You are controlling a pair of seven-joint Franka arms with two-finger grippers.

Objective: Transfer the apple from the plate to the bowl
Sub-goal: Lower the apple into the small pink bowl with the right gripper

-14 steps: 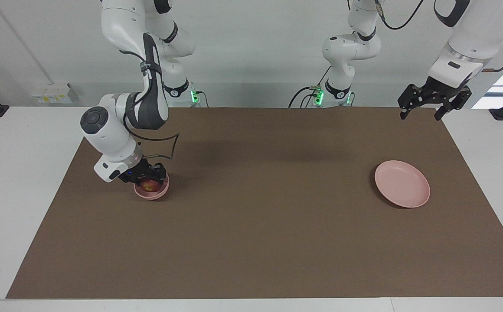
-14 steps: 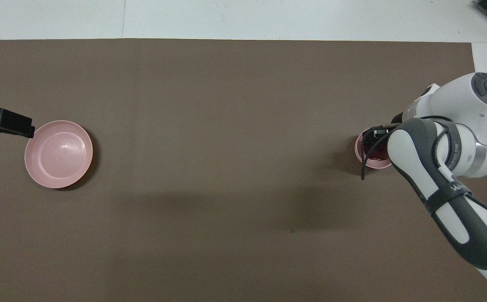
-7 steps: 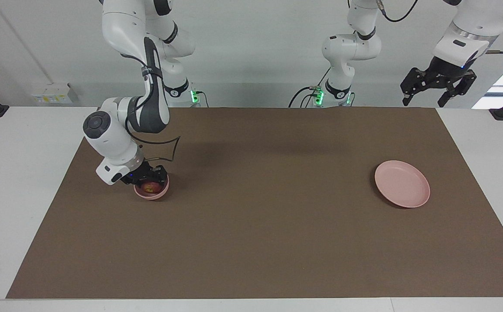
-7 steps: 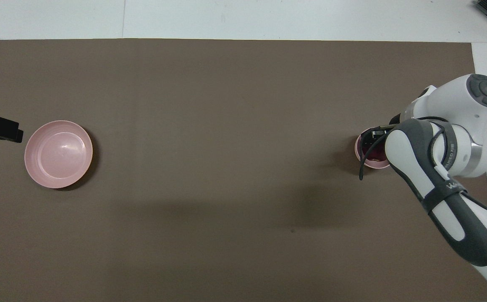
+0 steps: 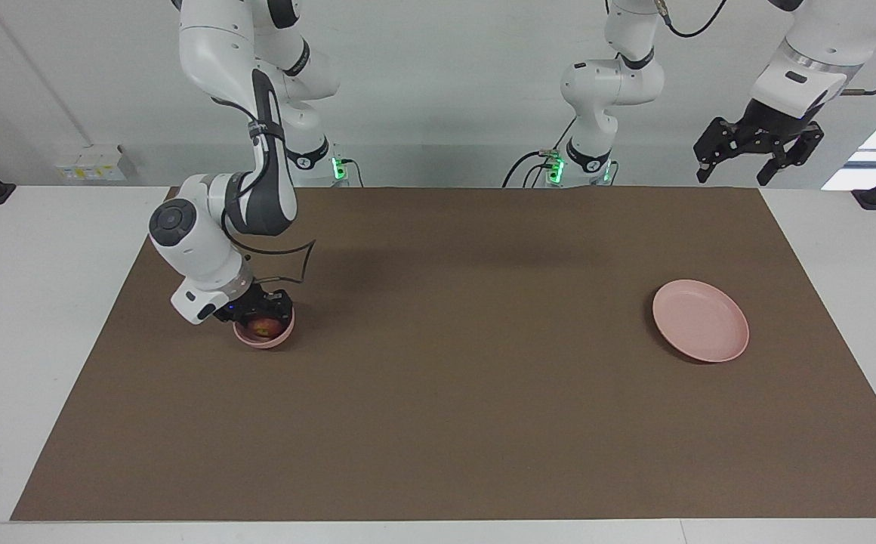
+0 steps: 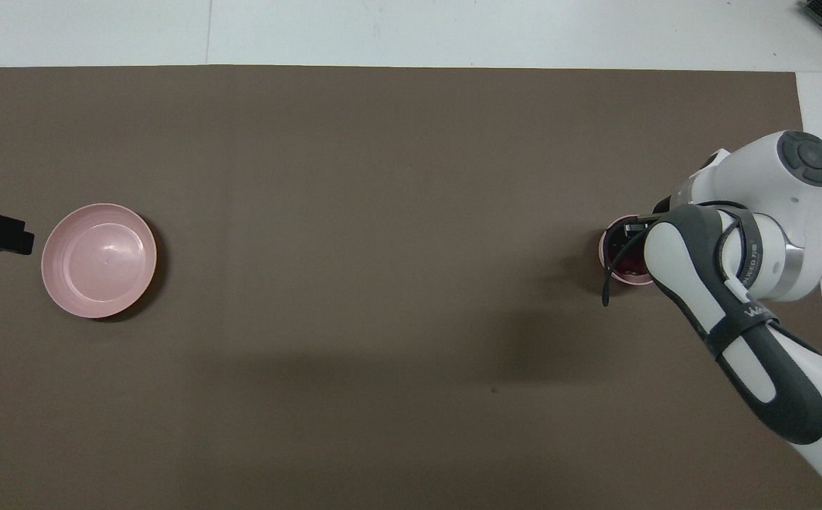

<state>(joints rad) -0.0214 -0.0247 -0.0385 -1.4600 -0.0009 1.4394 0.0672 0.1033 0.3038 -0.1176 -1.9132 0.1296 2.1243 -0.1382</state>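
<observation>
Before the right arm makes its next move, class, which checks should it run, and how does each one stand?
1. Apple is inside the bowl: ok.
2. Right tool has let go of the apple: not ok, it is shut on it, low in the bowl.
3. Apple rests on the bowl's floor: cannot tell.
4. Plate holds nothing: ok.
5. Left tool is open, raised over the table's edge, and well away from the bowl: ok.
</observation>
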